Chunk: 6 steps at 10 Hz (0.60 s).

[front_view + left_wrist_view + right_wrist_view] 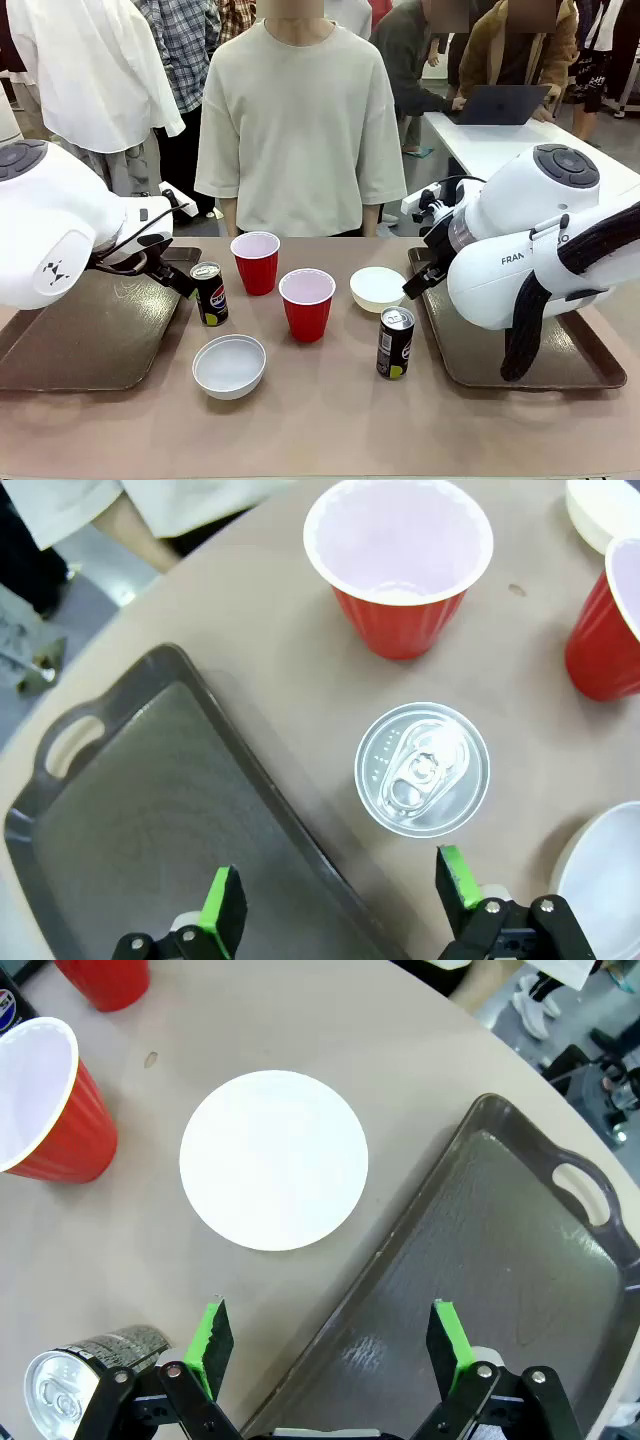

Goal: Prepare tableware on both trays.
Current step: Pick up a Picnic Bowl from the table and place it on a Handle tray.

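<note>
state: nothing is loaded yet. the left tray and the right tray lie bare at the two ends of the counter. all six items stand on the counter between them:
- the pepsi can, just beside the left tray's rim
- the far cup and the near cup
- the far bowl, just beside the right tray
- the second can and the near bowl

a person stands at the far side.

left hand: fingers apart and empty, hovering over the inner rim of the left tray. the pepsi can is just ahead, nearer one finger than the other.

right hand: fingers apart and empty, over the inner rim of the right tray. the far bowl is ahead and the second can is beside one finger.

procedure (judged; the step in hand appears to be the first pick on each side):
1. left: shift sideways until the pepsi can sits centred between the pads, then descend. close on the can body below its top rim and keep it upright. an off-centre close would probably tip the can toward the near bowl.
2. right: the far bowl looks too wide to span. pinch its rim with one finger inside and one outside.
3. lift clear of the raised tray rim before traversing.
4. set each item well inside its tray, leaving room for one cup, one bowl and one can per tray.
</note>
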### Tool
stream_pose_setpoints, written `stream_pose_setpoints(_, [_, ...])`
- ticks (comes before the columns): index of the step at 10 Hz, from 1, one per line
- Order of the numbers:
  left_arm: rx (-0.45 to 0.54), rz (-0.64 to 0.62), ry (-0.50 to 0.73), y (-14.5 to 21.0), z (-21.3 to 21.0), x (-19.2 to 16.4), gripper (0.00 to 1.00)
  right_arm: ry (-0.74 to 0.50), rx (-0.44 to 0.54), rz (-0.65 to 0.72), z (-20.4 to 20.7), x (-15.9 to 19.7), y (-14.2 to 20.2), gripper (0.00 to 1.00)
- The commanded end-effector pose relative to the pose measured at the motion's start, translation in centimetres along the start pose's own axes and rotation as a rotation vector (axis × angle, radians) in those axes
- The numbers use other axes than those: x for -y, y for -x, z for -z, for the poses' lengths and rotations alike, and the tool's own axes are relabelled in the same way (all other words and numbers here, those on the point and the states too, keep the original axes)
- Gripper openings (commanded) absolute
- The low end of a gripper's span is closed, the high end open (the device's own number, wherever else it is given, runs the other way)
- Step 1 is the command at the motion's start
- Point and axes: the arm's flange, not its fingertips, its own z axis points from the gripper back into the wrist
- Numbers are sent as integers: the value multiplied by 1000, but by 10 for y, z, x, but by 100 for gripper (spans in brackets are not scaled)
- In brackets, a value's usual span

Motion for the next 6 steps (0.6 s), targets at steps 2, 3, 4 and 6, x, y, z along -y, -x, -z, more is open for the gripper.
stream_pose_setpoints(2, [0,0,0,0,0,0,100,0,0,0,0,0,0,100])
stream_pose_setpoints(3, [0,0,0,0,0,0,100,0,0,0,0,0,0,100])
stream_pose_setpoints(4, [0,0,0,0,0,0,100,0,0,0,0,0,0,100])
stream_pose_setpoints(6, [0,0,0,0,0,0,100,0,0,0,0,0,0,100])
